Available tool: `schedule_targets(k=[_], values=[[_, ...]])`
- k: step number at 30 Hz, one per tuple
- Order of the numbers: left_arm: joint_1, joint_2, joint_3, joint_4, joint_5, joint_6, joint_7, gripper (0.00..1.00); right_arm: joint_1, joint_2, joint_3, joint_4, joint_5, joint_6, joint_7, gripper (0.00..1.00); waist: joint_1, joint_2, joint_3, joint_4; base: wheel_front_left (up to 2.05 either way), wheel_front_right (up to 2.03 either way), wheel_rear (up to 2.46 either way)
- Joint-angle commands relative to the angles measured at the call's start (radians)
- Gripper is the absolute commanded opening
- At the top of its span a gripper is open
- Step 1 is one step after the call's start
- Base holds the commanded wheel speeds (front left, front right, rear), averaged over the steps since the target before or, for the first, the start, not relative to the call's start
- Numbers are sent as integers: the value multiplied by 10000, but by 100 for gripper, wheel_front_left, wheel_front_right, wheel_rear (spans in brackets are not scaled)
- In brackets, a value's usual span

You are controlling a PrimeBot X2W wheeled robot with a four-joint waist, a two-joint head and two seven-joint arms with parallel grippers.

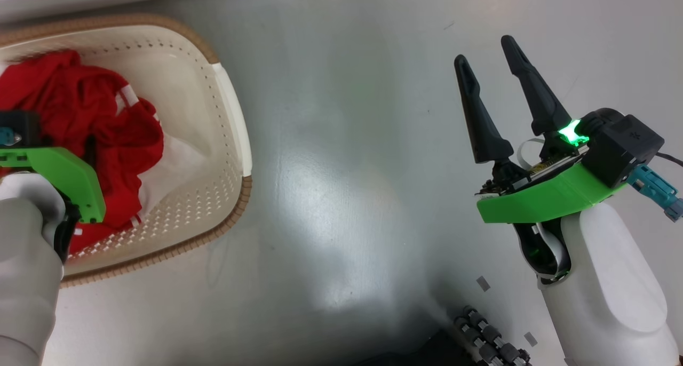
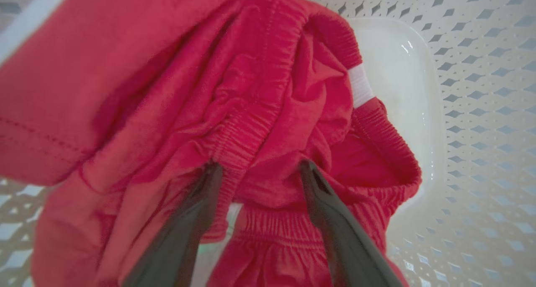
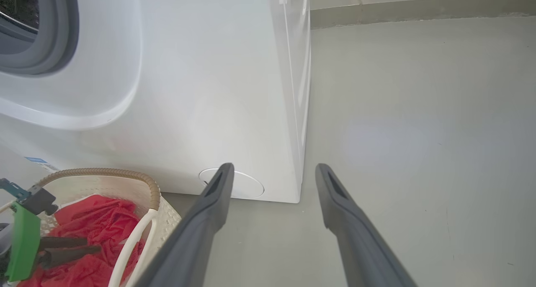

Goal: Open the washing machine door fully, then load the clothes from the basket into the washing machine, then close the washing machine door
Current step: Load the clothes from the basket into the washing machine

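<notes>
Clothes, red w/ white stripes, heaped in basket on floor, just beside washing machine front. L gripper down in basket, fingers spread wide, tips against fabric, elastic waistband btwn them, not clamped. R gripper over floor, well apart from basket, spread wide, holding nothing.

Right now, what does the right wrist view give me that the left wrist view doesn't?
Right wrist extra: the washing machine front, its grey seal, round filter cap, the floor, and the open right claw above it. Left wrist extra: close detail of an elastic waistband between the fingers of the open left claw. Shared: the clothes, the basket, the left claw.
</notes>
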Motion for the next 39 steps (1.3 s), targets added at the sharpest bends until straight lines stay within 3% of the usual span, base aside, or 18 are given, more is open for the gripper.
schedule_targets(k=[1,8,9,10,11,22,39], values=[[66,391,88,28,51,-37,200,100,207,95,169,-242,-143,16,-46,100,0,0,37,-21,0,0,0],[76,310,-5,41,-90,-87,252,100,211,110,170,-236,-202,16,-46,100,0,0,32,18,0,0,0],[75,290,-25,42,-112,-92,242,66,219,101,157,-236,-207,16,-46,100,0,0,27,33,0,0,0],[72,269,-45,43,-136,-97,244,24,219,91,147,-235,-211,16,-46,100,0,0,22,46,0,0,0],[64,248,-67,44,-162,-102,240,0,211,84,144,-235,-216,16,-46,100,0,0,19,57,0,0,0],[311,105,-443,-256,-649,-117,76,0,136,81,181,-138,-194,16,-46,100,0,0,-294,125,0,0,0],[1211,-116,-1506,-1214,-1641,-118,-1100,0,335,-118,189,158,-7,16,-46,100,0,0,-1879,526,0,0,0]])
